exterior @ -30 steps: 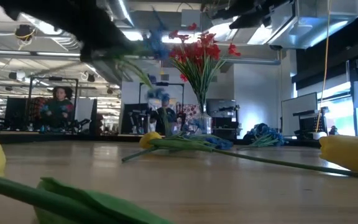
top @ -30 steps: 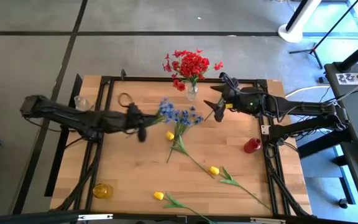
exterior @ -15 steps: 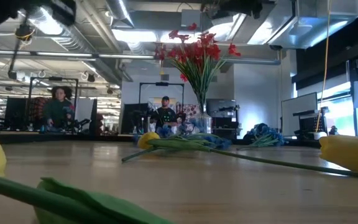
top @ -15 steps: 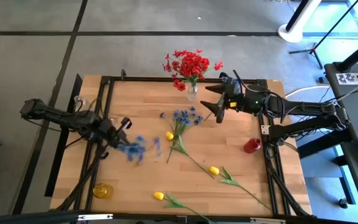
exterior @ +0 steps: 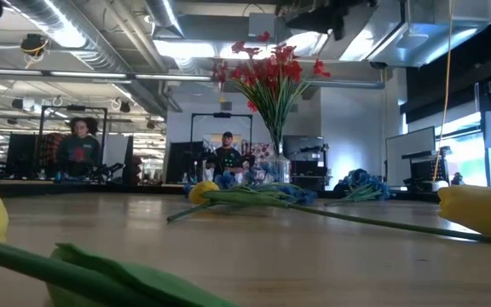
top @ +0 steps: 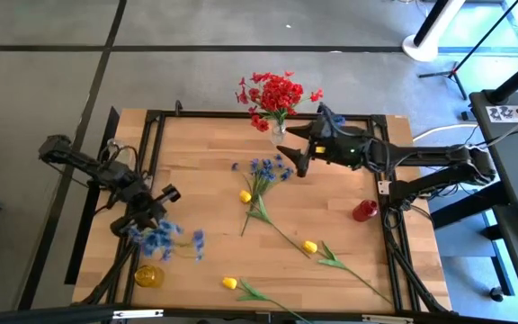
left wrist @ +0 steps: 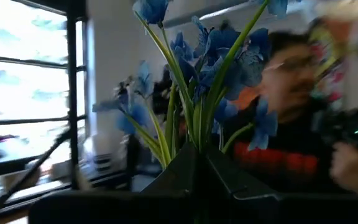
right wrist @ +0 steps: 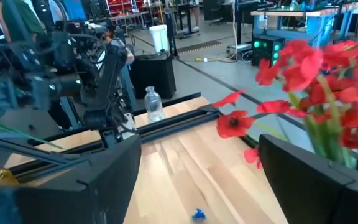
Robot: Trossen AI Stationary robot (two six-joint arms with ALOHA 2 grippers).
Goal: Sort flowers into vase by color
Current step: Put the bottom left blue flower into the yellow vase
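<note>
Red flowers [top: 275,94] standing in the clear vase [top: 278,135], done. Left hand [top: 154,219] clamping blue flowers [top: 165,238] near the yellow vase [top: 148,275]; right hand [top: 297,153] gaping beside the clear vase. More blue blooms [top: 266,169] and yellow buds [top: 308,246] lying on the desk [top: 205,189], unsorted.

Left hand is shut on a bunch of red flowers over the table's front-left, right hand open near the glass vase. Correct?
Not quite: the left hand is shut on a bunch of blue flowers, not red, as the left wrist view shows. The red flowers stand in the glass vase. The right hand is open beside it.
</note>
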